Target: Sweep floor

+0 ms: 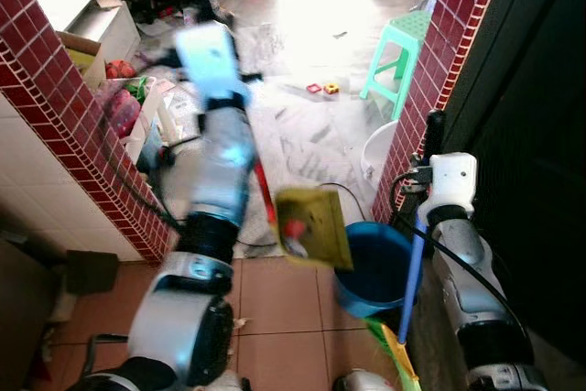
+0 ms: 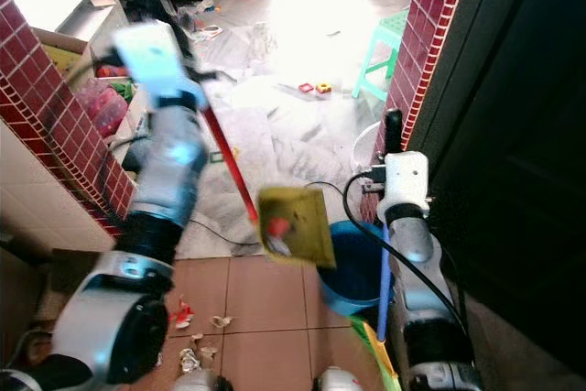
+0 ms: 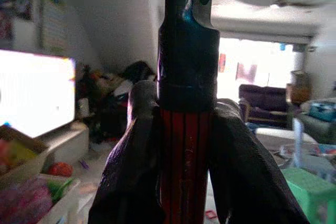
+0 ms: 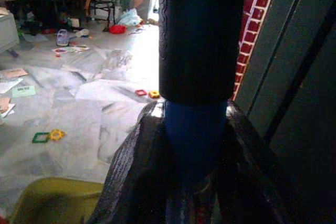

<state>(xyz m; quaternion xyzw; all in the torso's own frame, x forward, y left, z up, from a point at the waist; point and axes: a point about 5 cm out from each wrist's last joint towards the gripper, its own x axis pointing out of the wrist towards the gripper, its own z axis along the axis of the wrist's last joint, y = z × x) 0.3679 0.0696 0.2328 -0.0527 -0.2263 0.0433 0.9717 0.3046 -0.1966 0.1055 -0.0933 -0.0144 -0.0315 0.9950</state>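
Dustpan [image 2: 229, 169], red-handled, blurred, perhaps yellow-headed.

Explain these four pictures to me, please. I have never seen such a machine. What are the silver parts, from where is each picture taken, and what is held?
This is a humanoid robot doing housework. The two upper pictures come from cameras on its head, looking down at its own silver arms. The two lower pictures come from cameras on its wrists, looking along its black fingers.

The left gripper is shut on a red handle that ends in a yellow dustpan. The right gripper is shut on a blue broom handle.

Below stands a blue bucket. Paper scraps lie on the brown tiles. Farther off are a green stool and small toys.
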